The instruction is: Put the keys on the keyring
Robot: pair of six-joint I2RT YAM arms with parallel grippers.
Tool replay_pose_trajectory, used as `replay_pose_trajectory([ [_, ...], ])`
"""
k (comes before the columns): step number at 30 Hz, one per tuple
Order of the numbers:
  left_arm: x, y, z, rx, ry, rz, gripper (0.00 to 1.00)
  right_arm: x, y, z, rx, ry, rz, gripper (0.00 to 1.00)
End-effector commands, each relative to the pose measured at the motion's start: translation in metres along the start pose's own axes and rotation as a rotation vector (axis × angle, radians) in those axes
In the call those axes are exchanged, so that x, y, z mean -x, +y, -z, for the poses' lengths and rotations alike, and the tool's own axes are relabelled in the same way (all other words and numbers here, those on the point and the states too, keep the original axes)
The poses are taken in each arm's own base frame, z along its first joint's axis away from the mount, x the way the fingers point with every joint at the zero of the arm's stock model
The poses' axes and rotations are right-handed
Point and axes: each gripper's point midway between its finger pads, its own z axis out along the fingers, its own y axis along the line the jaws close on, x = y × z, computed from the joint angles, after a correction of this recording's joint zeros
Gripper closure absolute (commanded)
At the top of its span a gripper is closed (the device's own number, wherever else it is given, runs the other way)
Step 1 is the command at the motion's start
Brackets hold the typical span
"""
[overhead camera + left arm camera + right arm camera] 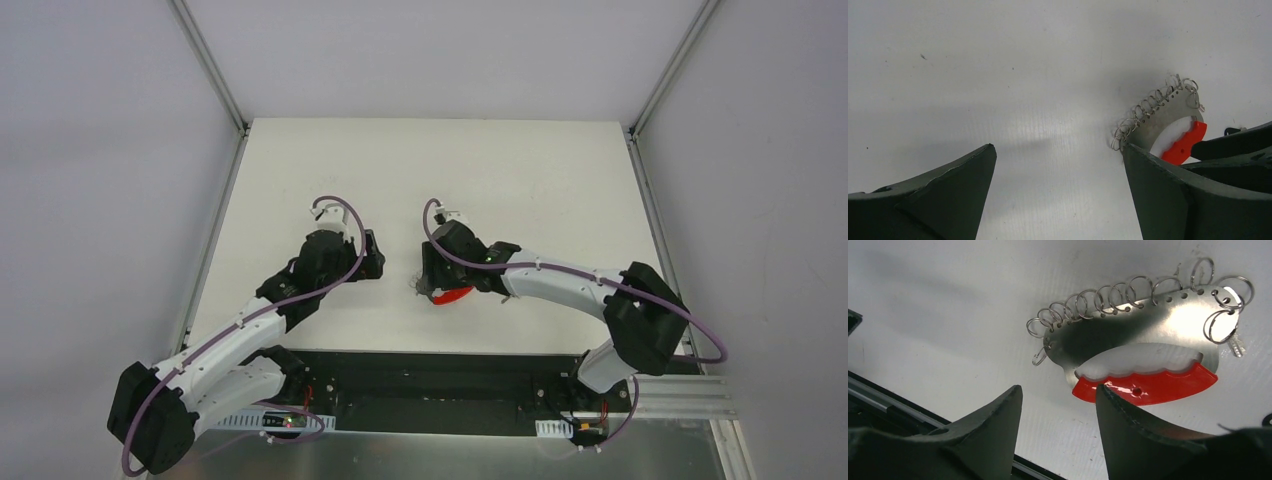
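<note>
The right pincer [1058, 390] is the nearer one, low down at the keyring [1128, 335]. Its 2 fingers stand partly apart and hold nothing. Mostly the table [948, 280] shows in the gap. The finger on the right of its view [1148, 440] has its tip at the red tag [1158, 385], and I cannot tell if it touches. The left end of the tag pokes just into the gap. The other finger [993, 435] is apart from the tag.

The left pincer [1058, 146] is wide open with nothing in it. From there the keyring lies off to the right and a bit ahead, just past the finger on that side. So I think the right arm is the one set to grab.

The keyring lies flat on the table. Its long way runs from side to side across the right pincer's view, the same way the fingers shut. So I think a squeeze here can only catch the left end of the tag.

Past the tag comes a white strip [1138, 360], then the shiny plate [1178, 320], then a row of little wire rings [1108, 295] along the far edge.

At the far right end, a silvery bit [1236, 346] peeks out under 3 bigger rings. It may be a key blade, but I cannot tell
</note>
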Motion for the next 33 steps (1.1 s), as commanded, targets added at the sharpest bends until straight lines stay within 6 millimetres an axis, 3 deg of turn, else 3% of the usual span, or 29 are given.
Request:
replay_pose_trajectory([
  [1, 0.000, 0.007, 0.002, 0.026, -0.026, -0.018, 0.01, 0.017, 0.027, 0.002, 0.057, -0.038, -0.032, 0.42],
  [7, -0.002, 0.011, 0.002, 0.041, -0.028, -0.022, 0.01, 0.011, 0.036, -0.009, 0.037, 0.004, -0.056, 0.45],
  [25, -0.002, 0.010, 0.007, 0.018, -0.043, -0.026, 0.01, -0.004, 0.023, -0.035, -0.158, 0.103, -0.114, 0.56],
  [33, 0.000, 0.009, 0.009, 0.006, -0.049, -0.024, 0.01, -0.005, 0.029, -0.042, -0.165, 0.125, -0.139, 0.61],
])
